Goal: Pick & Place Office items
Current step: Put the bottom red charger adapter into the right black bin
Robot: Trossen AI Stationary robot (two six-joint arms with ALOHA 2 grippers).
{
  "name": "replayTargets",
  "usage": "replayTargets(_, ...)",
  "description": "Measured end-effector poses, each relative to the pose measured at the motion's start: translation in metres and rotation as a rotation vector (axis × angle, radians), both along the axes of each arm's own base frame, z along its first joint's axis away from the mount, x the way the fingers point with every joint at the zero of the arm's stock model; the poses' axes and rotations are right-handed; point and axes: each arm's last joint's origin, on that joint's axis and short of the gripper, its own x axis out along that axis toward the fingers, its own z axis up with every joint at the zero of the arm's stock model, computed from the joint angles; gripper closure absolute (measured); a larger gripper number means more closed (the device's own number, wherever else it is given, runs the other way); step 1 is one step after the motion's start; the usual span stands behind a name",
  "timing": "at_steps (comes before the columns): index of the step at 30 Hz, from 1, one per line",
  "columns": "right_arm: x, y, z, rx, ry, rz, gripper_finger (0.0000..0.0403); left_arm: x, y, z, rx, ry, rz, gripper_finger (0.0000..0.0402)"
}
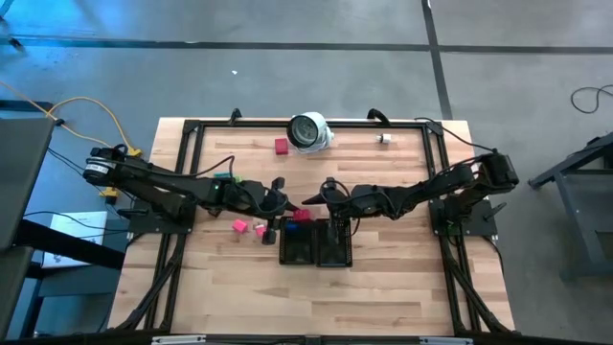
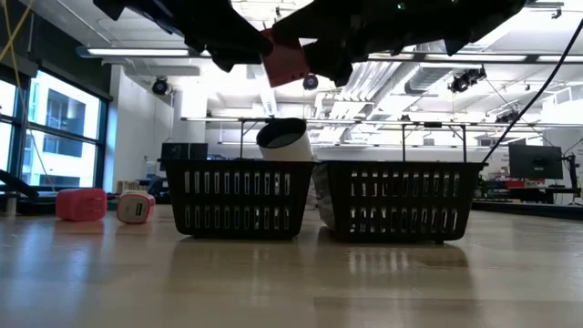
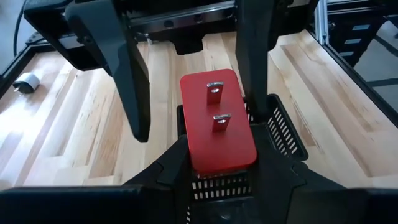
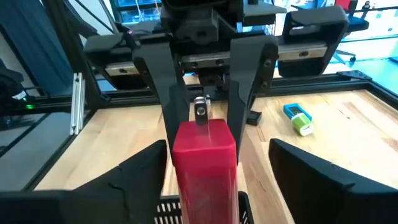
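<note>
A red plug adapter (image 3: 217, 124) with two metal prongs on its upper face is held up above the left black mesh tray (image 2: 239, 199). It also shows in the high view (image 1: 302, 216). My left gripper (image 3: 221, 155) is shut on it. My right gripper (image 4: 217, 149) is open, with one finger on either side of the adapter's free end and a gap on both sides. Two pink pieces (image 1: 238, 226) (image 1: 260, 230) lie on the table left of the trays. My left gripper pinches the red adapter's two long sides (image 3: 189, 149) between its two fingers, at the end nearest its own wrist. The fingers come about level from the table's left and lie along the adapter. The adapter sticks out past the fingertips, prongs up, lifted clear above the left tray.
The right black mesh tray (image 2: 401, 200) stands next to the left one at the table's middle. A round white-and-grey object (image 1: 309, 131), a red piece (image 1: 281, 146) and a white piece (image 1: 384, 139) lie at the far edge. A blue-and-green piece (image 4: 297, 118) lies by the left arm.
</note>
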Motion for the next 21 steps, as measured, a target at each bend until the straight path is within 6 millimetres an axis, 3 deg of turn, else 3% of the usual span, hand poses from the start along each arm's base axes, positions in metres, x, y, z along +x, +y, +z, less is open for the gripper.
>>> replayTargets(6,0.0000,0.0001,-0.0001,0.000,0.001,0.004,0.0206,0.0000,0.0000,-0.0001,0.000,0.001,0.000,0.0282)
replayTargets(12,0.0000,0.0004,-0.0001,-0.007,0.001,0.010,0.0294,-0.0001,0.0002,-0.0003,-0.005,0.004,0.001,0.0282)
replayTargets(21,0.0000,0.0004,0.0005,-0.001,-0.004,0.021,0.0297,-0.0001,0.0001,-0.0001,-0.009,0.002,0.002,0.0282)
